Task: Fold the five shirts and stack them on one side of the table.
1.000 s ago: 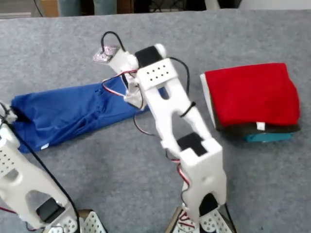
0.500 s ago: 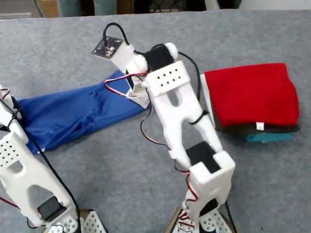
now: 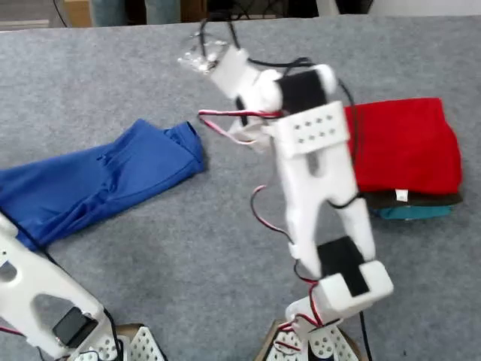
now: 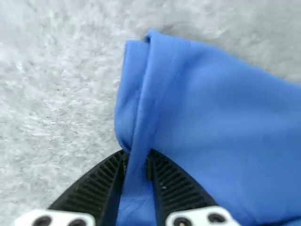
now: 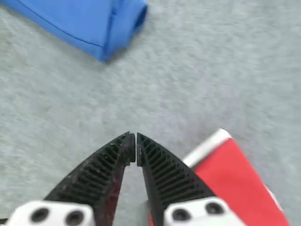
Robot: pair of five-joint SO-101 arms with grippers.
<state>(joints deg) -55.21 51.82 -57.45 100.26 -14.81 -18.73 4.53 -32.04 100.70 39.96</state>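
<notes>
A blue shirt (image 3: 98, 180) lies stretched in a long band across the left of the grey table. My left gripper (image 4: 136, 165) is shut on the blue shirt's (image 4: 211, 122) folded edge at the table's left side. My right gripper (image 5: 135, 138) is shut with nothing in it and hangs above bare cloth between the blue shirt's (image 5: 94, 23) free end and the pile. A stack of folded shirts, red on top (image 3: 409, 143) with dark and teal ones (image 3: 413, 212) under it, sits at the right.
The right arm (image 3: 316, 150) rises from the front edge and leans over the table's middle, partly covering the pile's left side. The grey table cover (image 3: 210, 248) is bare in front of the blue shirt. Furniture legs stand beyond the far edge.
The right gripper rose away from the blue shirt's end and swung right and back toward the pile. The left arm pulled the blue shirt leftward.
</notes>
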